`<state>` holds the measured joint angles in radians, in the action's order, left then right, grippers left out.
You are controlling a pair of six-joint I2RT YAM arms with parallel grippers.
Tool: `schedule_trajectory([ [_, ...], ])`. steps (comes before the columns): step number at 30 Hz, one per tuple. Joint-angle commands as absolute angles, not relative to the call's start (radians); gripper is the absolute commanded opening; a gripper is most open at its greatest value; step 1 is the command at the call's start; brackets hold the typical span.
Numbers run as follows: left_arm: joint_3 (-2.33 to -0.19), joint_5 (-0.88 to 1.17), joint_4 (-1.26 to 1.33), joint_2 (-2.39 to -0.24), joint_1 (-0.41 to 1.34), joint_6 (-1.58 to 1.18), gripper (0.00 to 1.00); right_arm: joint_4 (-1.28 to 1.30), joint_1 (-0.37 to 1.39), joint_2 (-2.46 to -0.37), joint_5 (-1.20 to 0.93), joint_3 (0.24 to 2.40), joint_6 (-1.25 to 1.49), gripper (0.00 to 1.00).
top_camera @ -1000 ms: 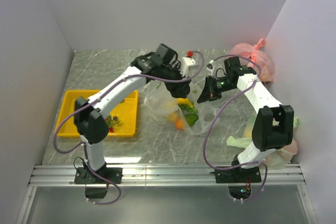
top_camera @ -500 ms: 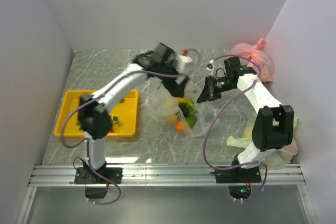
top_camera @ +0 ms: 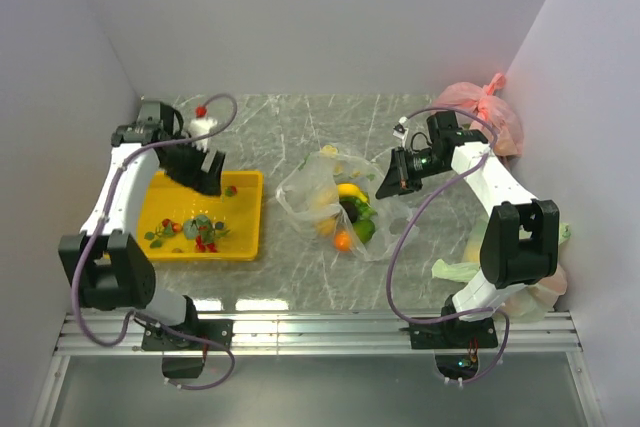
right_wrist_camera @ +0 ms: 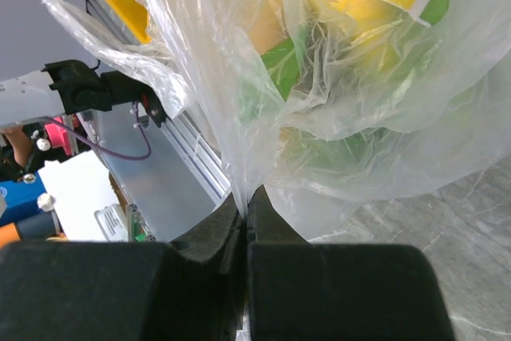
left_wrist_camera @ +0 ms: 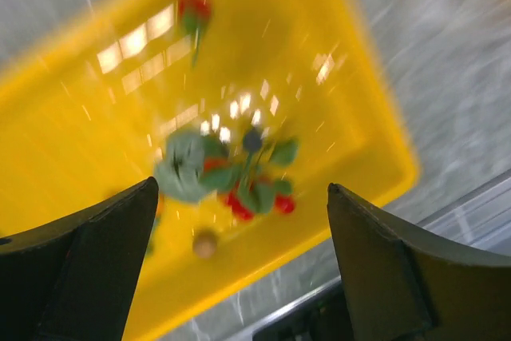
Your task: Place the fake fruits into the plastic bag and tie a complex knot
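My left gripper (top_camera: 203,173) hangs wide open over the yellow plastic tray (top_camera: 252,222) — the small red berries (top_camera: 204,238) lie just at its 6 o'clock, nearest this arm. At 3 o'clock, my right gripper (top_camera: 388,179) pinches the thin clear plastic bag (top_camera: 303,190).

The right tool (top_camera: 381,186) blocks the plastic bag (top_camera: 303,189) from the right; its left flank stands free.
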<state>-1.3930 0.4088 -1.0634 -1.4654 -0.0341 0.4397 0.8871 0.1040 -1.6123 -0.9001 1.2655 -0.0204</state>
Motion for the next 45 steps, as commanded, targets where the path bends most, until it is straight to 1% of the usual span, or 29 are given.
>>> schedule_trajectory([
  [1,-1.249,0.270,-1.120,-1.488,-0.058,0.523,0.93,0.871,0.097,-1.586,-0.900,1.255,-0.034,0.00],
  [5,-1.129,0.143,-1.025,-1.508,-0.060,0.499,0.95,0.868,0.097,-1.588,-0.900,1.252,-0.031,0.00],
  [7,-1.085,0.115,-0.965,-1.529,-0.060,0.477,0.99,0.868,0.097,-1.586,-0.900,1.252,-0.029,0.00],
  [10,-1.055,0.086,-0.904,-1.578,-0.054,0.445,0.98,0.864,0.095,-1.586,-0.899,1.246,-0.025,0.00],
  [12,-1.042,0.068,-0.876,-1.621,-0.048,0.424,0.95,0.865,0.097,-1.588,-0.897,1.246,-0.026,0.00],
  [13,-1.039,0.069,-0.858,-1.632,-0.046,0.420,0.91,0.867,0.097,-1.588,-0.896,1.247,-0.026,0.00],
  [18,-1.020,0.058,-0.792,-1.678,-0.025,0.405,0.79,0.871,0.097,-1.585,-0.885,1.249,-0.031,0.00],
  [19,-1.023,0.064,-0.785,-1.683,-0.022,0.403,0.74,0.871,0.095,-1.586,-0.882,1.249,-0.032,0.00],
  [21,-1.035,0.084,-0.787,-1.686,-0.020,0.393,0.65,0.871,0.097,-1.580,-0.879,1.246,-0.032,0.00],
  [22,-1.057,0.103,-0.795,-1.683,-0.021,0.394,0.58,0.871,0.097,-1.578,-0.879,1.244,-0.032,0.00],
  [23,-1.071,0.118,-0.804,-1.680,-0.020,0.394,0.53,0.873,0.095,-1.577,-0.877,1.244,-0.034,0.00],
  [24,-1.100,0.130,-0.830,-1.671,-0.020,0.397,0.42,0.871,0.095,-1.575,-0.877,1.241,-0.034,0.00],
  [27,-1.176,0.181,-0.892,-1.651,-0.021,0.394,0.30,0.871,0.095,-1.575,-0.877,1.241,-0.032,0.00],
  [28,-1.198,0.193,-0.913,-1.646,-0.020,0.393,0.20,0.870,0.097,-1.575,-0.879,1.241,-0.032,0.00],
  [30,-1.245,0.227,-0.949,-1.637,-0.021,0.393,0.09,0.870,0.097,-1.578,-0.880,1.244,-0.031,0.00],
  [31,-1.290,0.235,-0.981,-1.628,-0.020,0.394,0.00,0.867,0.097,-1.578,-0.881,1.246,-0.028,0.00],
  [35,-1.408,0.304,-1.071,-1.614,-0.020,0.411,0.00,0.864,0.095,-1.586,-0.887,1.253,-0.023,0.00],
  [38,-1.534,0.408,-1.144,-1.617,-0.008,0.410,0.00,0.862,0.097,-1.591,-0.888,1.261,-0.020,0.00],
  [39,-1.605,0.455,-1.158,-1.620,-0.006,0.403,0.00,0.861,0.095,-1.591,-0.888,1.262,-0.018,0.00],
  [43,-1.813,0.566,-1.216,-1.637,0.113,0.351,0.00,0.845,0.095,-1.592,-0.894,1.261,-0.003,0.00],
  [45,-1.932,0.592,-1.215,-1.657,0.219,0.298,0.00,0.839,0.097,-1.592,-0.896,1.261,-0.002,0.00],
])
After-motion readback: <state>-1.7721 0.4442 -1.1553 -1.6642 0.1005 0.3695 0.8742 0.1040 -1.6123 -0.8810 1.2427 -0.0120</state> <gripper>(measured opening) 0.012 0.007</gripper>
